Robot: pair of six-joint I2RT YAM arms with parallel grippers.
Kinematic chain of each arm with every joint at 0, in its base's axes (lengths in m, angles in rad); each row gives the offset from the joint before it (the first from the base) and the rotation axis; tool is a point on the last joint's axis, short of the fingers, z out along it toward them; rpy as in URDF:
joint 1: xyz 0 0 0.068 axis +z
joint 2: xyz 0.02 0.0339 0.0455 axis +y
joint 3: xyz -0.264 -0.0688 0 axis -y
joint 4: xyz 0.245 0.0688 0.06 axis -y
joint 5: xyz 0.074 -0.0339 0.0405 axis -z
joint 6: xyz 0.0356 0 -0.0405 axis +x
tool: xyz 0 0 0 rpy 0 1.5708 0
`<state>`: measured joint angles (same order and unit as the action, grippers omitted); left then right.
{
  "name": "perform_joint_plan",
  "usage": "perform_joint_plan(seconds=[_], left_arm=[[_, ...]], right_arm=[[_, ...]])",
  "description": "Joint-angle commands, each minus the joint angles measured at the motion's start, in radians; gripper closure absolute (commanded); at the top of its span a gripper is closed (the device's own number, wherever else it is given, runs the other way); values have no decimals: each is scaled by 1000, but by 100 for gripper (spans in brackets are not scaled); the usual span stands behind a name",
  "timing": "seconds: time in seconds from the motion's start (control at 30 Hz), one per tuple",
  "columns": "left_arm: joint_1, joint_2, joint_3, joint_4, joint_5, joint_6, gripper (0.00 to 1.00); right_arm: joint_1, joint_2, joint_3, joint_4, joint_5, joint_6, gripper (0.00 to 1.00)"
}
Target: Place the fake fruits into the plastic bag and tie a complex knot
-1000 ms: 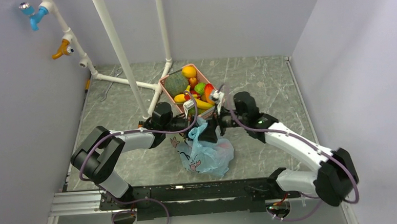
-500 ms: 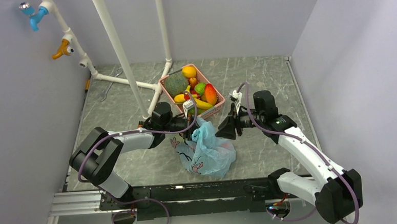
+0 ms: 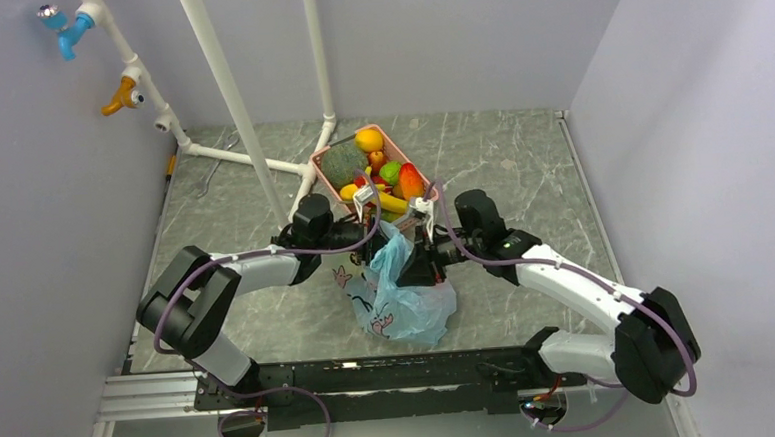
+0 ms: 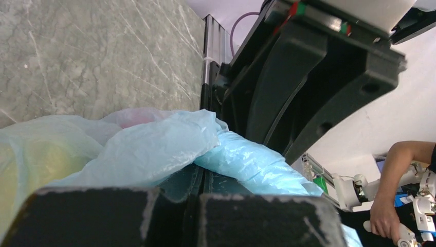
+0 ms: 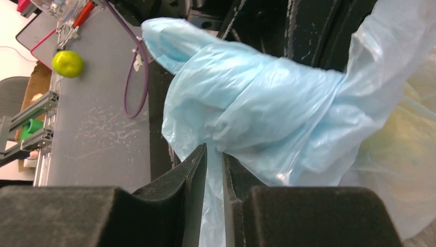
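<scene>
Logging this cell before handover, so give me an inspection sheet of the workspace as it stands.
Surface: grey marbled table.
Job's things: plastic bag slumped at centre, something yellow showing through it; its handles bunched up, tied or not cannot tell; fake fruits heaped in the pink basket.
Clutter: nothing seen besides that basket and a wrench at the back left.
Grippers: left gripper, jaws shut on the bag's film; right gripper, jaws part open at the bag.
Cables: purple cable along each arm.
Surroundings: white pipe frame; blue tap and orange tap on the left wall.

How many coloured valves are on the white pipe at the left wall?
2: a blue valve at the pipe's upper end, top left, and an orange valve just below it along the same pipe. None seems hidden.
</scene>
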<state>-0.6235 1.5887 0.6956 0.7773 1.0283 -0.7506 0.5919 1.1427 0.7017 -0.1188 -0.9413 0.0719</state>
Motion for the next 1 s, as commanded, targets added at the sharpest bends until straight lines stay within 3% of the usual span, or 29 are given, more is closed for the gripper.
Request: perform_joint_plan(seconds=[0.0, 0.17, 0.27, 0.47, 0.6, 0.83, 0.97], left_arm=[[4, 13, 44, 91, -2, -48, 100], [4, 23, 28, 105, -6, -62, 100], [5, 15, 28, 119, -7, -71, 100], [10, -2, 9, 109, -2, -53, 100], [10, -9, 5, 105, -2, -43, 100], [11, -16, 5, 99, 4, -35, 100], [10, -18, 8, 105, 10, -44, 100]], right_arm=[[47, 52, 46, 186, 33, 62, 79], [77, 92, 82, 219, 39, 80, 78], [69, 73, 81, 118, 28, 17, 77], [-150, -71, 140, -158, -89, -118, 56], [-212, -111, 221, -300, -76, -203, 53], [-266, -12, 177, -121, 37, -76, 55], [-246, 49, 138, 6, 37, 19, 43]])
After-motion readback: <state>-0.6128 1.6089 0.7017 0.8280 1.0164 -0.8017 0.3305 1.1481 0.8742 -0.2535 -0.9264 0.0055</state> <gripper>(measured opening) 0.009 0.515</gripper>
